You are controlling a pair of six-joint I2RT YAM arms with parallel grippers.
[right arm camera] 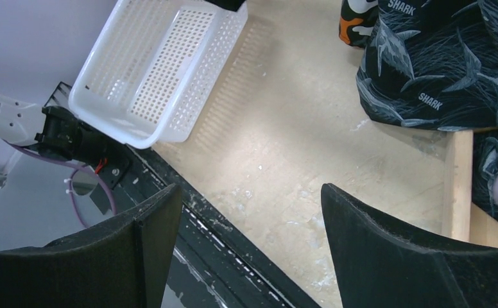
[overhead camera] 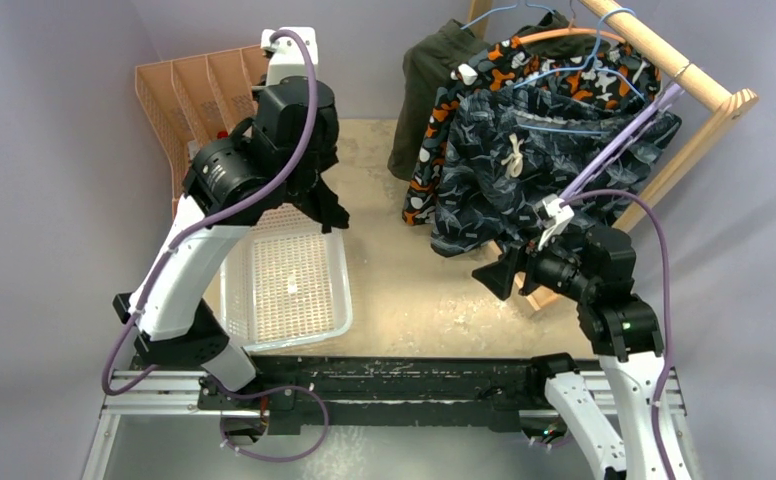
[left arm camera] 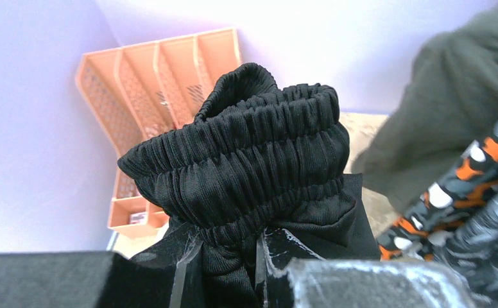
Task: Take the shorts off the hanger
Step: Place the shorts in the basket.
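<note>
Left wrist view recorded my left jaws clamped on the gathered waistband of the black shorts (left arm camera: 253,160), with the orange divider tray (left arm camera: 163,70) behind. Top external view placed that grip above the white basket (overhead camera: 294,290) on the bench (overhead camera: 414,290). Rightward, olive shorts (overhead camera: 424,90), orange camouflage shorts (overhead camera: 434,150) and blue-grey shorts (overhead camera: 494,190) hung from the wooden rail (overhead camera: 699,78). My right jaws stood apart, empty, just beside the blue-grey hem.
</note>
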